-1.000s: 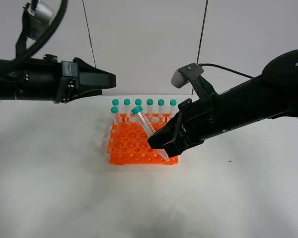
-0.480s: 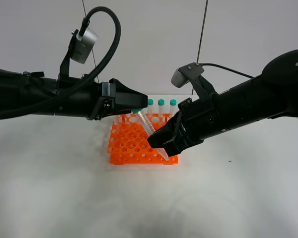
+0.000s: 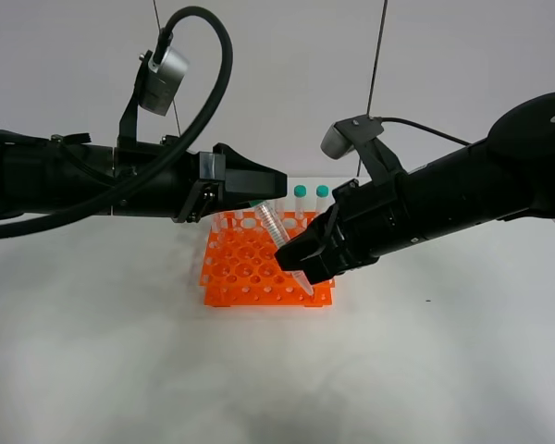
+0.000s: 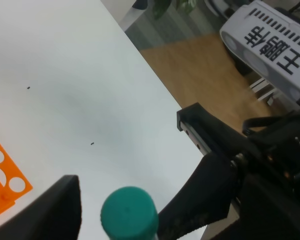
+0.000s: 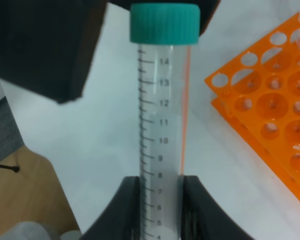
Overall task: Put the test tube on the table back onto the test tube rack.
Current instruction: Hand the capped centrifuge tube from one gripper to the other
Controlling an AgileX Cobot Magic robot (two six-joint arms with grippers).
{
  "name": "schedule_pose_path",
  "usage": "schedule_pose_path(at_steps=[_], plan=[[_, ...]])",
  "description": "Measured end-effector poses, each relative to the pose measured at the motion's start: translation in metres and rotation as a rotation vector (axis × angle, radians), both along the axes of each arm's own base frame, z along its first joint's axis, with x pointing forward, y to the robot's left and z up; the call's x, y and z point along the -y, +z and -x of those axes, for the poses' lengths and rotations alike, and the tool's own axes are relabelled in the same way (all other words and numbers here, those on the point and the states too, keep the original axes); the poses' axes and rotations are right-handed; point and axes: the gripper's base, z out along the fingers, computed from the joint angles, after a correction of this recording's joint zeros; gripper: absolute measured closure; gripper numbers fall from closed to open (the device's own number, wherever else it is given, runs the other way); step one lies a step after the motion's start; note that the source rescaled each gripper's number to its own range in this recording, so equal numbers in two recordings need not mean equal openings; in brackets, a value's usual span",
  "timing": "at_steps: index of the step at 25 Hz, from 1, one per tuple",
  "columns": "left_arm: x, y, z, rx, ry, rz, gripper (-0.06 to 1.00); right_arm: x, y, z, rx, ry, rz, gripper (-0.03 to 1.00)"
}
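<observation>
The right gripper point(image 3: 296, 268) pinches the slender clear plastic test tube point(image 3: 272, 225) low on its graduated body, with both black jaws pressed against the tube wall. The tube is held off the white table point(image 3: 120, 351), tilted over the near right part of the bright orange square plastic rack point(image 3: 239, 270). Its pointed tip is directed down at the rack; whether the tip sits in a hole cannot be told. The left gripper point(image 3: 274, 183) is positioned at the tube's teal-green screw cap point(image 4: 129, 212), with its jaws spread wide, one on each side of the cap. Six teal-capped tubes point(image 3: 300, 192) stand upright in the rack's back row.
</observation>
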Motion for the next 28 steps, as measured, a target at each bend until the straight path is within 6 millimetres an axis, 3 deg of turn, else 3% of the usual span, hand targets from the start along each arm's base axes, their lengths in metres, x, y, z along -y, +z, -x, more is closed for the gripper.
schedule_pose_path(at_steps=[18,20,21,23,25,28], plan=[[0.0012,0.0003,0.0029,0.003,-0.036,0.003,-0.04,-0.0019,0.0017,0.0011,-0.026,-0.006,-0.034,0.94],[0.0012,0.0003,0.0029,0.001,-0.036,0.004,0.07,-0.0019,0.0017,0.0011,-0.026,-0.006,-0.034,0.94],[0.0012,0.0003,0.0029,0.000,-0.035,0.004,0.20,-0.0019,0.0017,0.0011,-0.026,-0.006,-0.034,0.94],[0.0007,-0.0002,0.0019,0.001,-0.024,-0.003,0.50,-0.0020,0.0017,0.0016,-0.028,0.000,-0.034,0.94],[0.0003,-0.0013,0.0008,0.001,-0.014,-0.011,0.90,-0.0021,0.0016,0.0022,-0.031,0.006,-0.034,0.94],[0.0003,-0.0013,0.0008,-0.001,-0.014,-0.010,0.94,-0.0022,0.0017,0.0023,-0.032,0.007,-0.035,0.94]])
